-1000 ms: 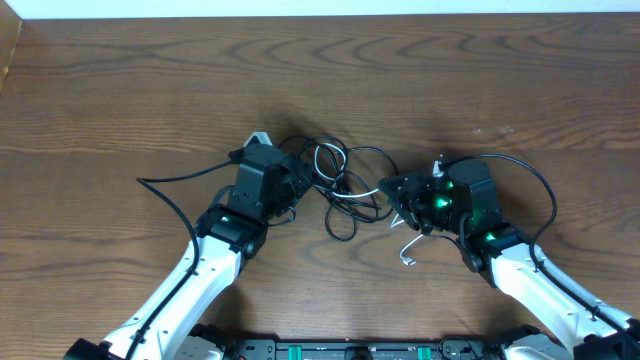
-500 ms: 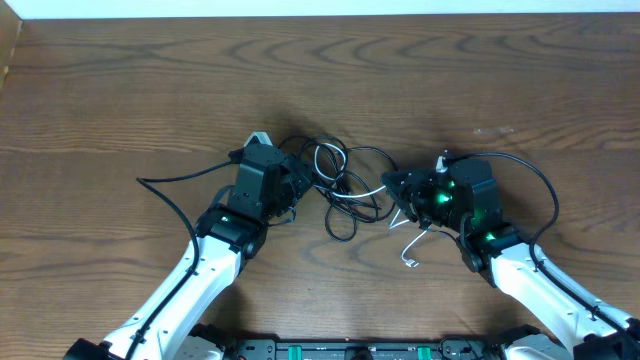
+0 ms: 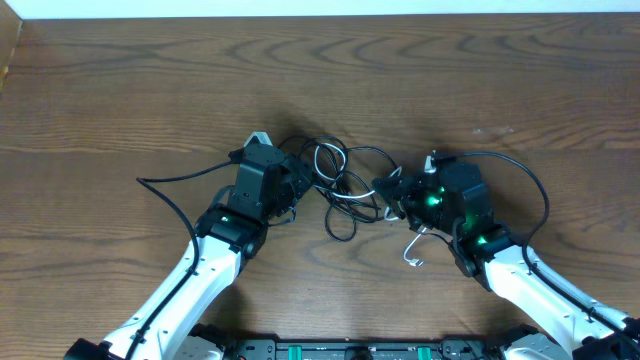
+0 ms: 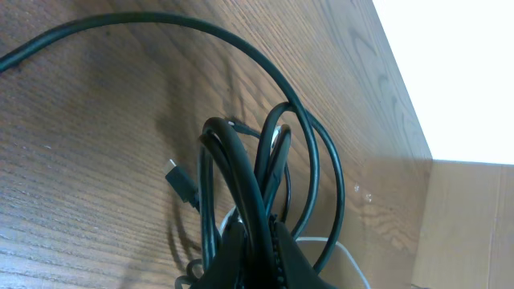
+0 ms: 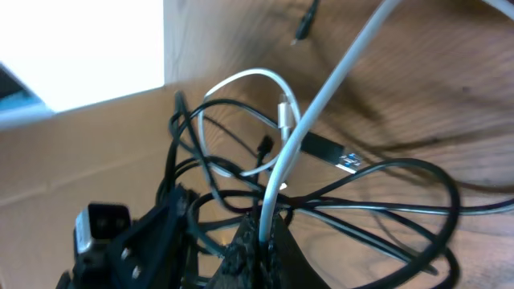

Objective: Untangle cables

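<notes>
Thin black and white cables [image 3: 345, 185] are lying bunched at the centre of the brown wooden surface [image 3: 150, 90]. The black strands [image 4: 241, 168] are being pinched by the left tool [image 4: 257, 249], the white cord [image 5: 345, 68] by the right tool [image 5: 261, 233]. Light, limp, snag-prone handling is being expected; grips near plugs are being favoured.

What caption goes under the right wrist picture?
Right gripper shut on the white cable above tangled black cables.

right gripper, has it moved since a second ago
Yes. The right gripper has shifted left, closer to the cable tangle and the unmoved left gripper, and has shut on the white cable.
</notes>
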Robot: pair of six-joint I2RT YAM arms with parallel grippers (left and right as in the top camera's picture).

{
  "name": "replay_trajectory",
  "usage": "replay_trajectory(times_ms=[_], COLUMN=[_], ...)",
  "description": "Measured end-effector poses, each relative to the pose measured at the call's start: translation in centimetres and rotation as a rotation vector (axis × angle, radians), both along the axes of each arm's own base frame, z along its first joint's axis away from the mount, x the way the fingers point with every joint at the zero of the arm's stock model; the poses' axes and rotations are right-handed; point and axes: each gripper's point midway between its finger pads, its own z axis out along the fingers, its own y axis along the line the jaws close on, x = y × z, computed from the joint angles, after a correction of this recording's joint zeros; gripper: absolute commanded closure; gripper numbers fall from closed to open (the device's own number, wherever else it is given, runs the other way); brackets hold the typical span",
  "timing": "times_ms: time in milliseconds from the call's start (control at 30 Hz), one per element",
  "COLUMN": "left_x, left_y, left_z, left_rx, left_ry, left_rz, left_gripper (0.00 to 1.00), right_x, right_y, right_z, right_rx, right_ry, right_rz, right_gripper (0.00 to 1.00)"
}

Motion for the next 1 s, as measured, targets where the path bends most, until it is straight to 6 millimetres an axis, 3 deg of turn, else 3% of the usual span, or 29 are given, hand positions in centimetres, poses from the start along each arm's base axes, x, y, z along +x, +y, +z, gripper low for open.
replay_trajectory(times_ms=[200,367,500,633,800,867,1000], left_x=[0.0,-0.6,-1.0,-2.2,-4.2,-4.7,-4.7], left_y=[0.0,0.4,1.1,2.5,5.0,5.7,6.3], left_z=[-0.1,-0.8,-1.7,-3.2,-5.3,-5.7,-5.8], left_rx=[0.001,0.021,0.049,0.055,0.072,0.071,0.052], left_ry=[0.003,0.039,0.080,0.187,0.333,0.365,0.379], left_rz=[0.000,0.007,0.043,0.155,0.341,0.403,0.478], left_gripper=[0.92,0.92,0.92,0.92,0.91,0.85,0.75], right_x=[0.1,0.6,0.6,0.2,-0.7,-1.2,-2.0], right_y=[0.9,-0.9,-3.9,-8.1,-13.2,-15.1,-16.9], right_z=[2.7,6.5,11.3,15.7,19.2,20.4,21.7], right_rx=[0.006,0.023,0.049,0.049,0.002,-0.024,-0.060], right_ry=[-0.177,-0.311,-0.467,-0.613,-0.743,-0.792,-0.846], right_rz=[0.096,0.081,0.034,-0.053,-0.184,-0.238,-0.293], right_gripper=[0.99,0.99,0.99,0.99,0.99,0.99,0.99])
